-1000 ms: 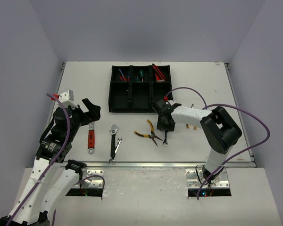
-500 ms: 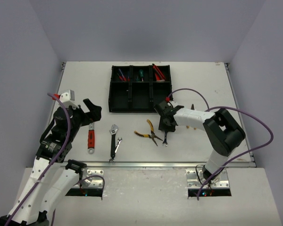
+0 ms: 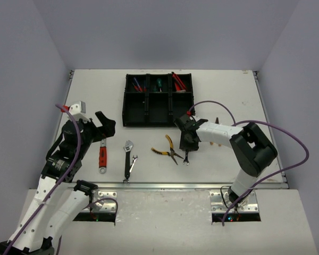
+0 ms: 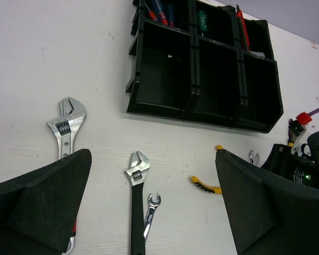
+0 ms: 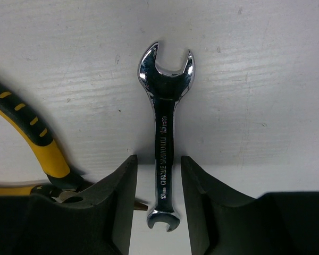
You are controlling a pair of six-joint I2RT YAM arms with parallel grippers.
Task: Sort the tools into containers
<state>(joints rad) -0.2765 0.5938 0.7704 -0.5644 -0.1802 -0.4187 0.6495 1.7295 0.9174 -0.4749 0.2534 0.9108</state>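
Observation:
My right gripper (image 5: 158, 164) is open, low over the table, with its jaws on either side of a silver spanner (image 5: 165, 122) and a gap on each side. Yellow-handled pliers (image 5: 32, 138) lie just left of it. In the top view this gripper (image 3: 187, 142) sits in front of the black tray (image 3: 134, 109). My left gripper (image 4: 151, 159) is wide open and empty, raised above a black-handled wrench (image 4: 136, 202), a small spanner (image 4: 150, 212) and a red-handled wrench (image 3: 102, 154).
The tray's back compartments hold red and blue screwdrivers (image 3: 137, 84), a green one (image 3: 158, 82) and red knives (image 3: 179, 81); its front row looks empty. The right arm's purple cable (image 3: 212, 103) loops beside the tray. The table's front edge (image 3: 175, 185) runs just below the tools.
The right gripper's jaws have narrowed a little around the spanner and the arm has settled slightly. The left arm has crept a little to the right, still open.

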